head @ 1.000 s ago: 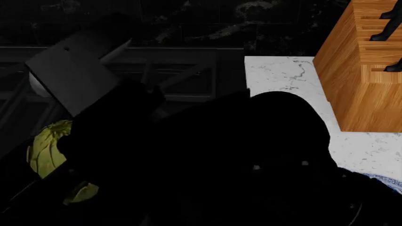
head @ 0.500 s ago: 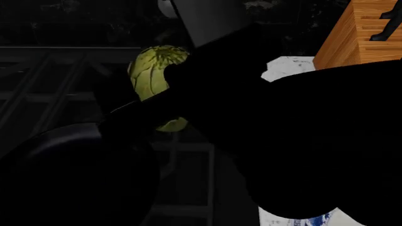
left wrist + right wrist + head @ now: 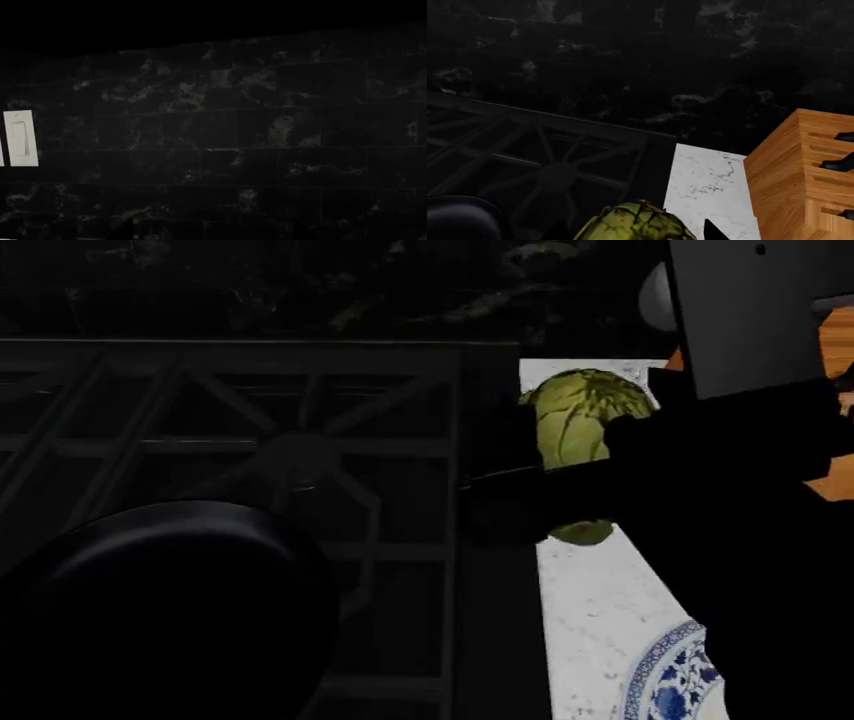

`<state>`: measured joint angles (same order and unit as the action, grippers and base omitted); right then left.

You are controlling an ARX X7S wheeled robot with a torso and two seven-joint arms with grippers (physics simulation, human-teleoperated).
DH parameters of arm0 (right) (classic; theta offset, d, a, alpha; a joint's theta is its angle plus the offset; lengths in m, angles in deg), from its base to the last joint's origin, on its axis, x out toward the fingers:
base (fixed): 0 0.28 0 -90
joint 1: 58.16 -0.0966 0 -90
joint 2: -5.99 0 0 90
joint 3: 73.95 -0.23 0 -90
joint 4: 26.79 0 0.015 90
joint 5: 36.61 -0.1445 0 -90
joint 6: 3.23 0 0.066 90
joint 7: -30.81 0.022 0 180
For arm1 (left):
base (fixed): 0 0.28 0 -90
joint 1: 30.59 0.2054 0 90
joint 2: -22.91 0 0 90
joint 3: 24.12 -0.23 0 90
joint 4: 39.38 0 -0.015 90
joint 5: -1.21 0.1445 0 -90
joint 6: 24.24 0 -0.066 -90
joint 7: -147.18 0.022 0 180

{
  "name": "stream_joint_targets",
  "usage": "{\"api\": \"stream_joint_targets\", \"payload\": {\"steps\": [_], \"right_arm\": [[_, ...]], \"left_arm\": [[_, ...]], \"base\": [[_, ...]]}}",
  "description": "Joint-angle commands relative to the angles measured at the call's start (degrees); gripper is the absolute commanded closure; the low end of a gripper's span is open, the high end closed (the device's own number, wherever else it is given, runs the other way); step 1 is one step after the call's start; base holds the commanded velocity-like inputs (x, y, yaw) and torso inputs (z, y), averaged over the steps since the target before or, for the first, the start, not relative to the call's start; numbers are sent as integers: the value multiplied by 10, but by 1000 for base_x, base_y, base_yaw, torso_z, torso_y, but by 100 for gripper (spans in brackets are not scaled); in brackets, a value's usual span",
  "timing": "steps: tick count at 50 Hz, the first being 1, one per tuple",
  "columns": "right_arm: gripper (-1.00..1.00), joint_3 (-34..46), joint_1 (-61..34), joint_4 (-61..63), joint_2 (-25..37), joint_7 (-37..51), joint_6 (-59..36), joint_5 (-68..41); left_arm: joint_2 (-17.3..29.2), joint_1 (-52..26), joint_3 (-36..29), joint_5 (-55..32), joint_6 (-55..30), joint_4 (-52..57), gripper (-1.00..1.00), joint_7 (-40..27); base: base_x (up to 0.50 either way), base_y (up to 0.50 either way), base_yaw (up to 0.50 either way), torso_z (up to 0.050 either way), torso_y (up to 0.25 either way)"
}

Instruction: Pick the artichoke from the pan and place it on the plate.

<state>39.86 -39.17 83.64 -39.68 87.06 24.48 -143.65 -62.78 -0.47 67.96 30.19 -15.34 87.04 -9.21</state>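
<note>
The yellow-green artichoke (image 3: 577, 430) hangs in the air in my right gripper (image 3: 567, 475), whose black jaws are shut across it, above the seam between the stove grate and the white counter. It also shows in the right wrist view (image 3: 635, 222), with one dark fingertip (image 3: 714, 231) beside it. The black pan (image 3: 160, 600) sits on the stove at lower left, without the artichoke. The plate's blue-patterned rim (image 3: 674, 675) shows at lower right, below and right of the artichoke. My left gripper just shows at the bottom edge of the left wrist view, before a dark tiled wall.
A black stove grate (image 3: 307, 455) fills the left. A white marble counter (image 3: 601, 610) runs right of it. A wooden knife block (image 3: 800, 170) stands at the back right. A white wall switch (image 3: 20, 138) shows on the dark tiles.
My right arm has carried the artichoke rightward, from above the stove to above the counter's edge. The plate rim has come more into view.
</note>
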Motion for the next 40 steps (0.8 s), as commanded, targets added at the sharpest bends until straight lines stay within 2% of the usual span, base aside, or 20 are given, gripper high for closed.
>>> {"api": "stream_joint_targets", "payload": {"steps": [1,4,6,8,9,11,14,18,19,20,26,28,30,38,40], "right_arm": [[100,-67,85,37,57,-2,46,17],[100,-78,106,47,70,2,56,14],[100,-86,127,53,78,-1,63,17],[100,-101,158,61,90,-7,77,22],[100,-104,165,64,94,-6,80,23],[100,-120,192,73,109,-4,92,20],[100,-135,215,88,126,5,101,12],[100,-153,245,98,143,7,114,11],[100,-160,256,103,147,7,119,11],[100,-167,268,106,151,5,123,13],[100,-181,293,116,166,10,131,10],[100,-199,320,126,178,13,141,7],[100,-216,339,134,188,16,150,1],[100,-275,411,160,217,25,171,-12],[100,-289,428,167,221,27,175,-16]], "left_arm": [[-12,-5,16,0,42,-44,-100,6],[-8,-20,9,0,27,-46,-100,7],[-14,5,16,-5,46,-37,-100,1],[-6,-22,6,-3,24,-45,-100,5],[-11,-2,13,-6,40,-39,-100,1],[-5,-24,5,-6,24,-48,-100,4],[-14,10,20,-16,57,-44,-100,-5],[-15,16,24,-24,64,-45,-100,-8],[-8,-10,17,-21,43,-54,-100,-5],[-13,17,28,-26,64,-47,-100,-9],[-11,24,36,-34,71,-50,-100,-14],[-3,-3,28,-33,50,-61,-100,-12],[-11,28,40,-41,78,-56,-100,-18],[-8,10,37,-50,72,-69,-100,-23],[-12,31,42,-55,88,-64,-100,-27]], "base": [[0,0,0,0,0],[0,0,0,0,0],[0,0,0,0,0],[0,0,0,0,0],[0,0,0,0,0],[0,0,0,0,0],[0,0,0,0,0],[0,0,0,0,0],[0,0,0,0,0],[0,0,0,0,0],[0,0,0,0,0],[0,0,0,0,0],[0,0,0,0,0],[0,0,0,0,0],[0,0,0,0,0]]}}
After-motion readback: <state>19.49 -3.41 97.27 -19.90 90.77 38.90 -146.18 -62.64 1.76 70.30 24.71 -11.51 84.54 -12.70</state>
